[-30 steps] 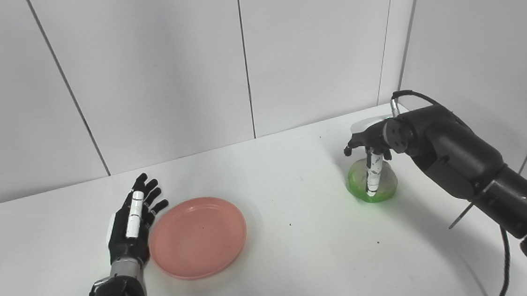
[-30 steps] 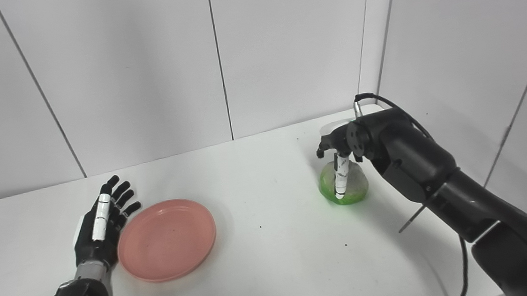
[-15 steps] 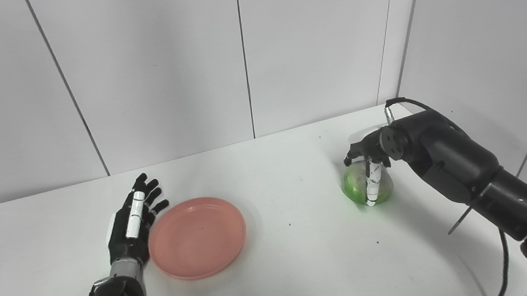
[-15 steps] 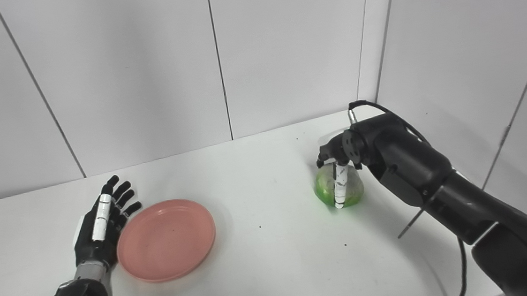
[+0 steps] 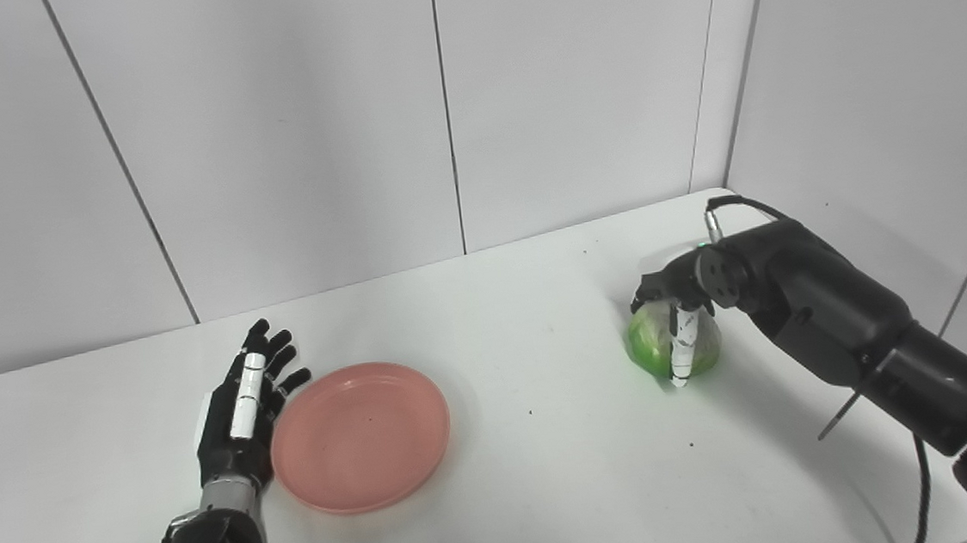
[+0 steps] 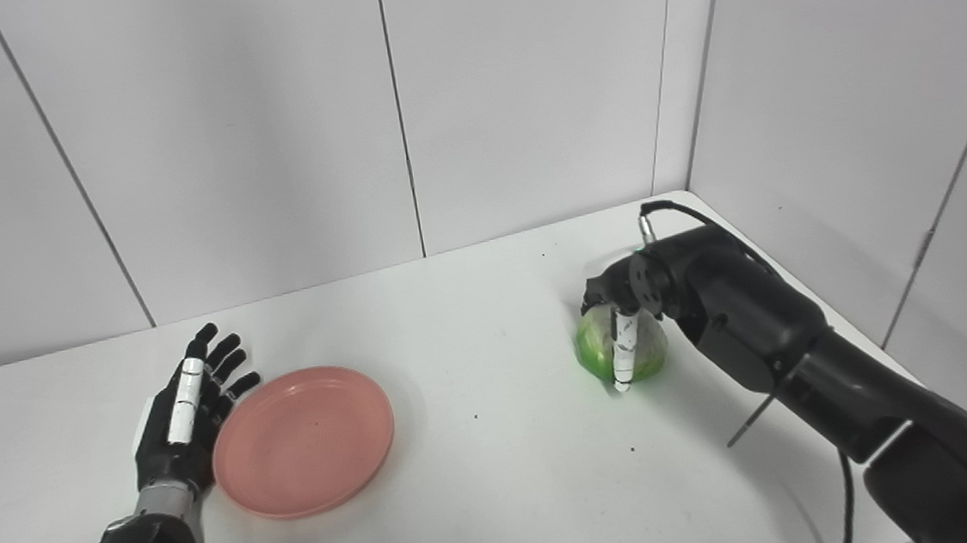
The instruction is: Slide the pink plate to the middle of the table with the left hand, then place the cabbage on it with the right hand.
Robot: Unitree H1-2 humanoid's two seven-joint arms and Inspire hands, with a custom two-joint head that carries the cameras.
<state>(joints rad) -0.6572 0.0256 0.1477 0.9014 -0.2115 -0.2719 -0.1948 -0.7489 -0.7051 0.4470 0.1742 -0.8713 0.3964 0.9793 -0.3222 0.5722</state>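
The pink plate (image 5: 360,436) lies flat on the white table (image 5: 552,482), left of the middle. My left hand (image 5: 240,407) is open, flat beside the plate's left rim, fingers pointing away from me, holding nothing. The green cabbage (image 5: 649,346) sits on the table at the right, near the back corner. My right hand (image 5: 681,308) comes down on it from above with its fingers still part open around it; a white-banded finger (image 5: 680,351) runs down its front. The cabbage also shows in the right eye view (image 6: 595,349). Its far side is hidden by the hand.
White wall panels close off the table at the back and on the right, meeting in a corner (image 5: 723,188) just behind the cabbage. A cable (image 5: 919,487) hangs from my right forearm. Bare table lies between plate and cabbage.
My right hand has come down around the cabbage, which has tipped and shifted slightly left. The left hand and plate have not moved. The view has shifted a little.
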